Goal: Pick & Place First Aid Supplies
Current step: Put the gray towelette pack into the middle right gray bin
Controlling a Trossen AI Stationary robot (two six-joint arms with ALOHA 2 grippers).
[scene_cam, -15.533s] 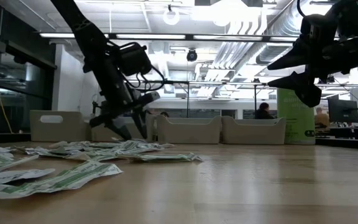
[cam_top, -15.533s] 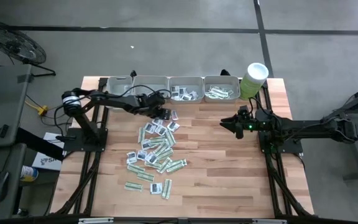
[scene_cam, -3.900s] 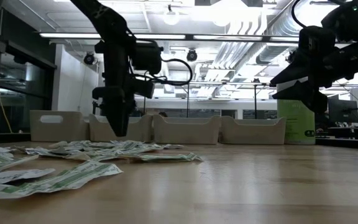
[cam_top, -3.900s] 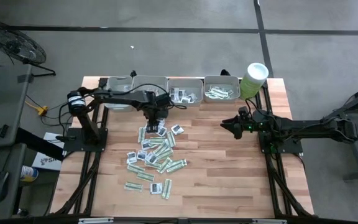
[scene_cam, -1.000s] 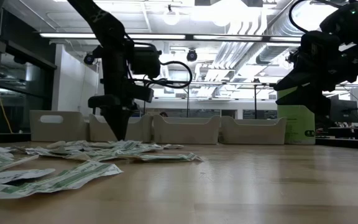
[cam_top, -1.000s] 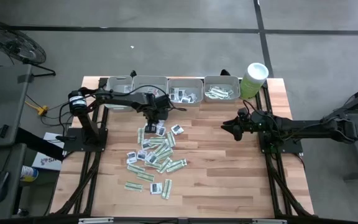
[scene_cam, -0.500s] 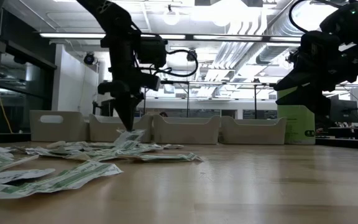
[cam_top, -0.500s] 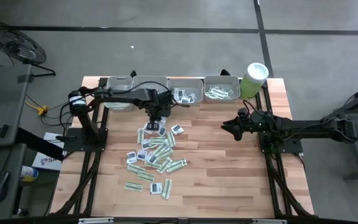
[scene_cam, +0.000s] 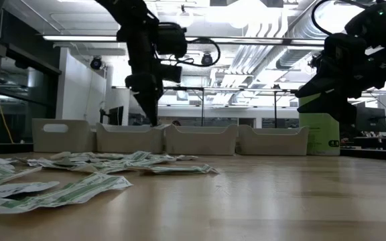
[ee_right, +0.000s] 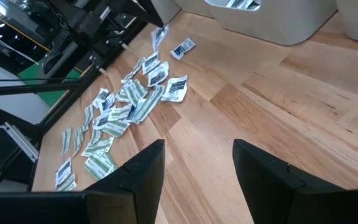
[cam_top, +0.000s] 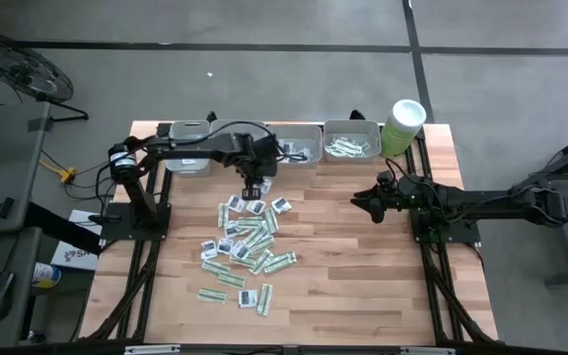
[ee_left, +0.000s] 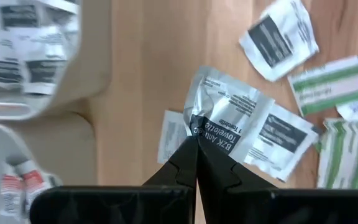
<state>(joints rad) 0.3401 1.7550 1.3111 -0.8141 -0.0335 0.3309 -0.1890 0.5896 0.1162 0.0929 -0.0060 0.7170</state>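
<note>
wooden table [cam_top: 363,266]: left gripper [ee_left: 194,138] pinches sachet [ee_left: 229,121] near trays [cam_top: 294,131]; right gripper [ee_right: 194,165] open.

Four grey plastic trays [cam_top: 267,129] are lined along the far edge of the wooden table [cam_top: 353,266]. A pale green tub with a white lid [cam_top: 403,125] is set beside the rightmost tray.

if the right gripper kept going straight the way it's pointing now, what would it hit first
Probably the bare tabletop. The open right gripper points down across empty wood toward the scattered sachets, which lie farther along that line. Depth is hard to judge, so it might reach them instead.
</note>
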